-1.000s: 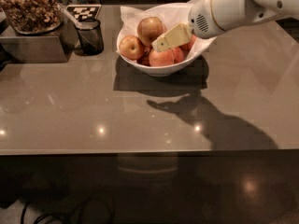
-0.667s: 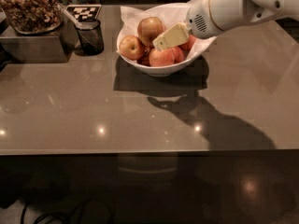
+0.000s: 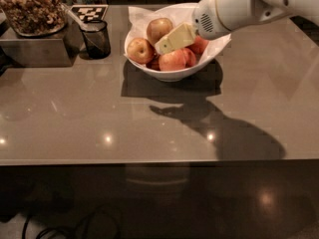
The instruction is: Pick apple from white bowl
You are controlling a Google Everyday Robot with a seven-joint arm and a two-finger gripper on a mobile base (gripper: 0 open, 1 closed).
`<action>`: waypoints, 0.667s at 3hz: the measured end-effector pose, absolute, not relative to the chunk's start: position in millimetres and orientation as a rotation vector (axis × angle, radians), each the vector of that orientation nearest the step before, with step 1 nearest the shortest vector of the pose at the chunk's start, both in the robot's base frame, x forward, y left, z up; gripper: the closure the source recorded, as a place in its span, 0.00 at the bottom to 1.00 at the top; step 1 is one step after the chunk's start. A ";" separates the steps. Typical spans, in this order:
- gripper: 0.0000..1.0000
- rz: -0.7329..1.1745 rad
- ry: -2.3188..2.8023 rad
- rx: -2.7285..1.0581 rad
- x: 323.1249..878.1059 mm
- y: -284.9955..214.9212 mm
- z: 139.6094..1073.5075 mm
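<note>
The white bowl (image 3: 149,69) stands at the back middle of the brown counter, lined with crinkled white paper. The apple (image 3: 158,28), the largest and golden-yellow with a reddish blush, lies at the bowl's back left. Smaller apples lie around it: one at the left (image 3: 140,50) and redder ones at the front (image 3: 172,61) and right (image 3: 200,45). My gripper (image 3: 168,42), pale yellow on a white arm reaching in from the upper right, is over the bowl, just right of and below the apple, right next to it. It hides part of the red apples.
A small dark mesh cup (image 3: 96,39) stands left of the bowl. Further left a clear container of nuts (image 3: 31,8) sits on a metal box (image 3: 35,51). A checkered tag (image 3: 88,12) lies behind the cup. The counter's front edge (image 3: 159,161) runs across below.
The arm and gripper have shifted a little to the left over the bowl, closer to the largest apple. The apples have not moved.
</note>
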State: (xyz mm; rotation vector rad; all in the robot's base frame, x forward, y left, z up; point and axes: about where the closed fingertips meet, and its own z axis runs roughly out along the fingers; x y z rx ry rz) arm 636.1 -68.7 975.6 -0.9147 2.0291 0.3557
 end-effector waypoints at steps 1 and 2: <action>0.18 0.368 2.014 -0.911 643.8 -58.4 980.2; 0.18 0.375 2.003 -0.901 651.7 -51.5 983.7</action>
